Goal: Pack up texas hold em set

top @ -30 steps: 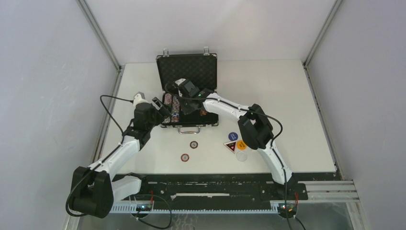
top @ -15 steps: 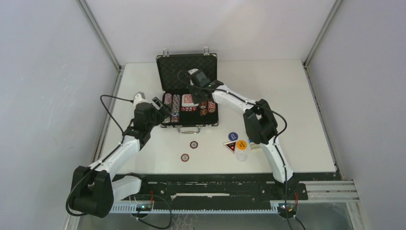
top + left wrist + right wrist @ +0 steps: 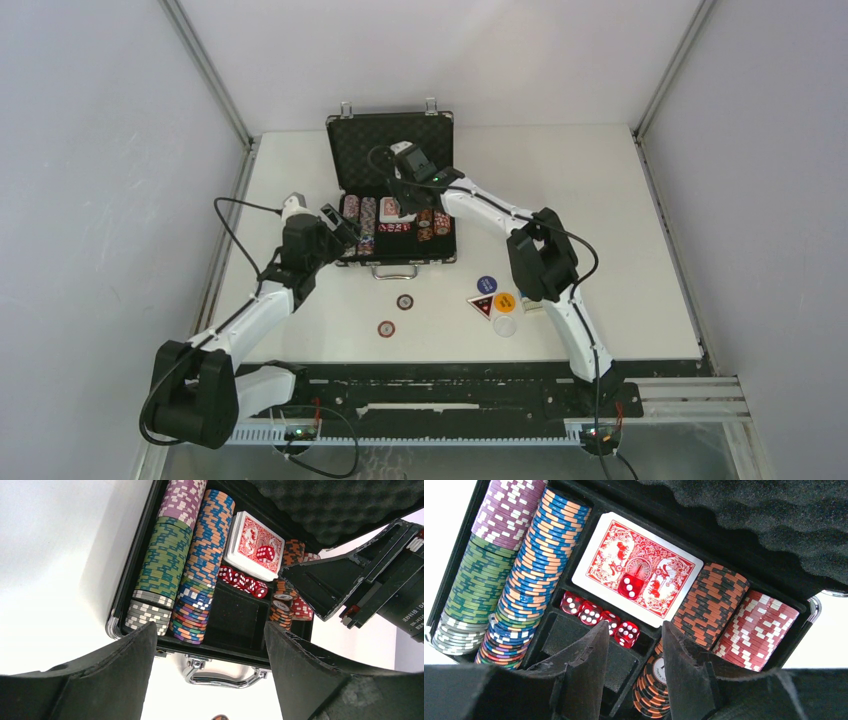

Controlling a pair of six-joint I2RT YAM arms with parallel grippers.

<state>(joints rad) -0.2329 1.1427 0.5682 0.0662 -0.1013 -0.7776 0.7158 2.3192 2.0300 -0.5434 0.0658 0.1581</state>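
From the top view, the case [image 3: 400,262] lay open at the far middle of the table [image 3: 600,220], lid up, its long axis running left to right. The right claw [image 3: 402,186] hung over the tray with that arm stretched far forward. The left claw [image 3: 336,226] sat just beside the case's left end, its arm only half reached. What remained outside lay on the near side: two loose chips [image 3: 404,301] just in front of the handle [image 3: 396,271], and the dealer buttons [image 3: 494,300] beside the right forearm. I judged the left claw nearer the chips (the right would have to fold well back for either).

In the left wrist view, the left claw's jaws stood spread wide and empty. They looked onto the stacked chips [image 3: 165,560], the red deck [image 3: 255,542], the dice [image 3: 242,580] and an empty compartment [image 3: 235,622].

In the right wrist view, the right claw's jaws were parted only narrowly, pinching nothing, above the dice row. One die [image 3: 631,585] rested on the deck.
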